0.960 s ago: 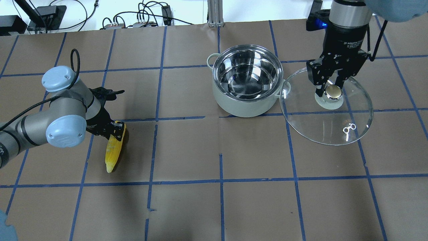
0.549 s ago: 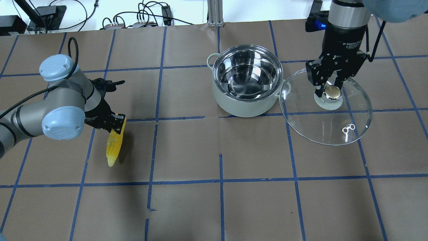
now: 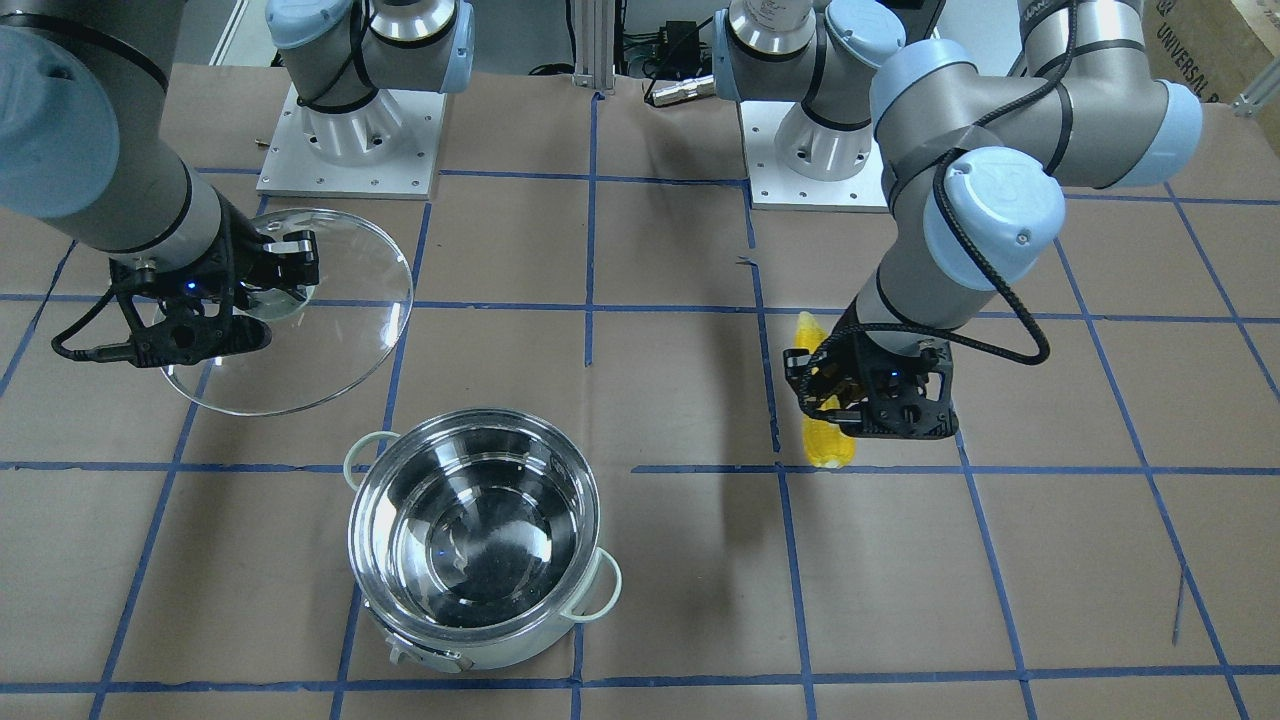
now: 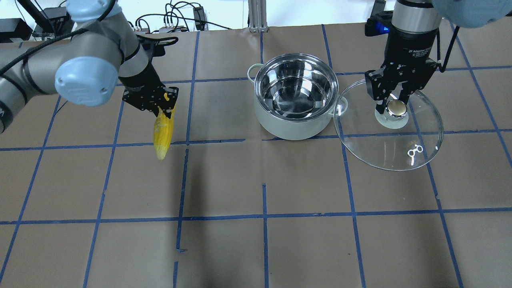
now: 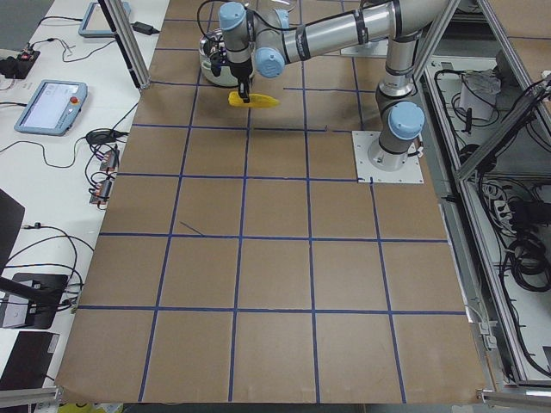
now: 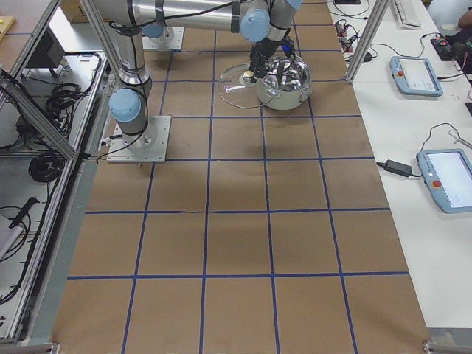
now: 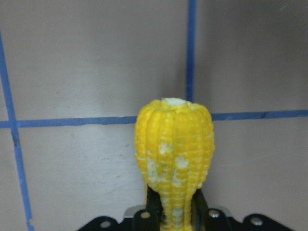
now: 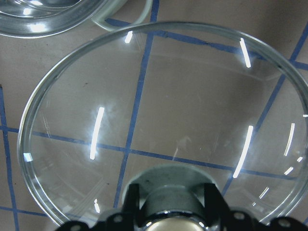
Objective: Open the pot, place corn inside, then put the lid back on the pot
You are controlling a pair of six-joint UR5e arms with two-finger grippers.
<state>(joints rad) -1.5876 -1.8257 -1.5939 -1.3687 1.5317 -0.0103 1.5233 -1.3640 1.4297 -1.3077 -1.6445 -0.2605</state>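
Corn [image 4: 163, 130] in left hand [image 4: 159, 105]

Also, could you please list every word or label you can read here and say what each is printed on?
"2F Adaptive": on the black body of the right pincer; the words after it are blurred.
"UNIVERSAL": on the cardboard box behind the robot; the rest is cut off.
Nothing else is legible.
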